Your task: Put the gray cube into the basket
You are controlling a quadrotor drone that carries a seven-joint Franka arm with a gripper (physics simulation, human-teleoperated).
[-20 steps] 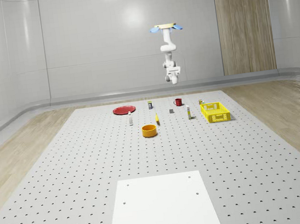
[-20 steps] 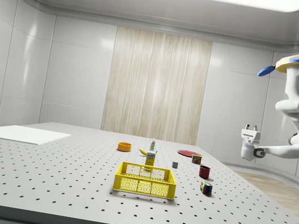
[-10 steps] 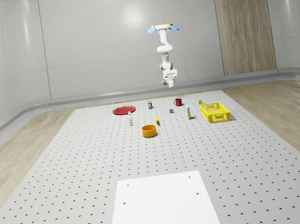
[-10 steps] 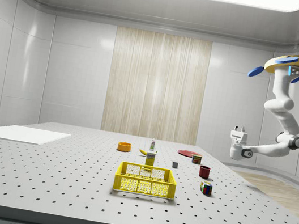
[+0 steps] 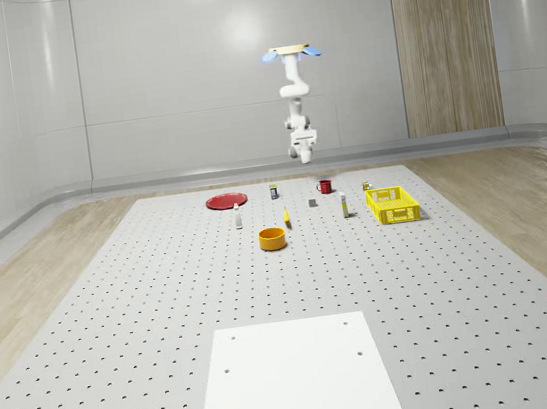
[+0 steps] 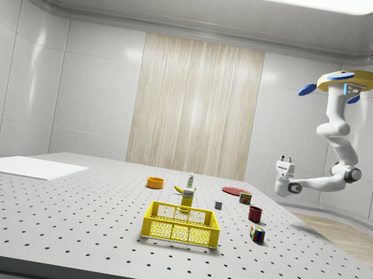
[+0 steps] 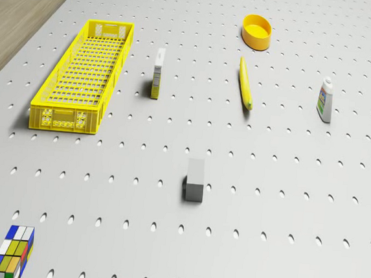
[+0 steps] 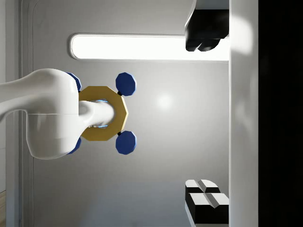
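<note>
gripper (image 8: 206,122) fingers (image 8: 204,201) spread wide, empty

cube (image 7: 195,180) between basket (image 7: 82,78) and bottle (image 7: 325,100), drone (image 6: 346,82) hovering above

Legible txt on the table's front edge: "THORLABS".

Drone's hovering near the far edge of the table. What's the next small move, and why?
Probably ease the drone further in over the gray cube and turn the wrist downward. In the side view the gripper points up, high above the table, empty, off to the side view's right of the cube, which sits apart from the basket.
</note>
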